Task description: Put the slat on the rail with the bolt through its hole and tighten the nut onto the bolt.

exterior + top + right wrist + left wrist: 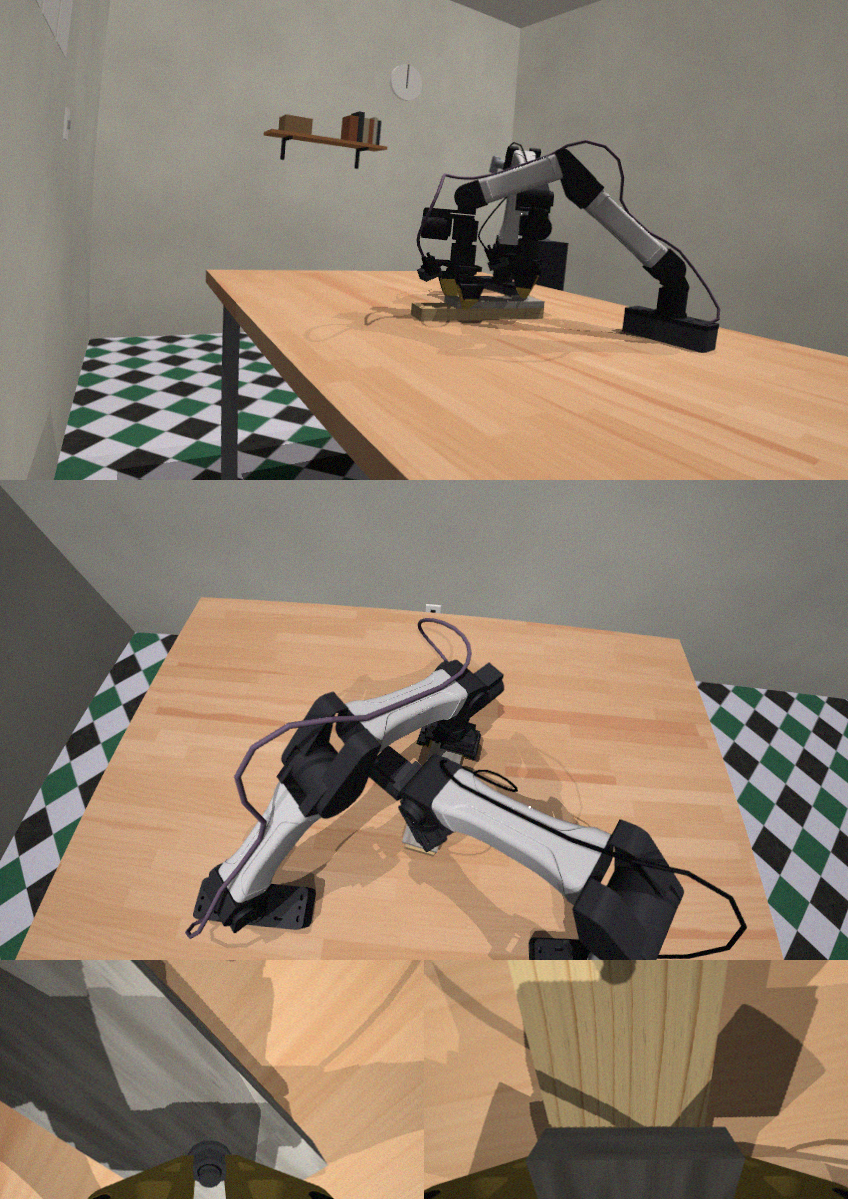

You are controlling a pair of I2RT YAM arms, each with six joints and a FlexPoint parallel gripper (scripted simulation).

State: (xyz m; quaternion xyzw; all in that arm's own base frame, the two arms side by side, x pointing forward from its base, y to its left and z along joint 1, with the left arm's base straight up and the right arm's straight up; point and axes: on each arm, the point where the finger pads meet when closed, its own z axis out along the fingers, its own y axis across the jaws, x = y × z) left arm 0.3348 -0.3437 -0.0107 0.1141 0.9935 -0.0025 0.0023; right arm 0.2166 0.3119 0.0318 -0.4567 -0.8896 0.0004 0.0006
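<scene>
The grey slat (538,303) (635,1143) (189,1060) lies along the pale wooden rail (505,314) (633,1050), which sticks out past one slat end. My left gripper (459,297) (635,1161) is shut on that slat end, across its width. My right gripper (523,295) (209,1165) points down over the other end, its narrow-set fingers shut on the dark nut (209,1148). The round end of the bolt (209,1173) shows between the fingers. The fingers hide part of the nut, and any gap under it cannot be told. The hole is covered.
The two arms come close together over the slat, with the left forearm (410,708) beside the right wrist (425,789). Loose cables hang around both arms. The rail rests on the wooden table (238,658) (535,386), whose edge shows in the top and exterior views.
</scene>
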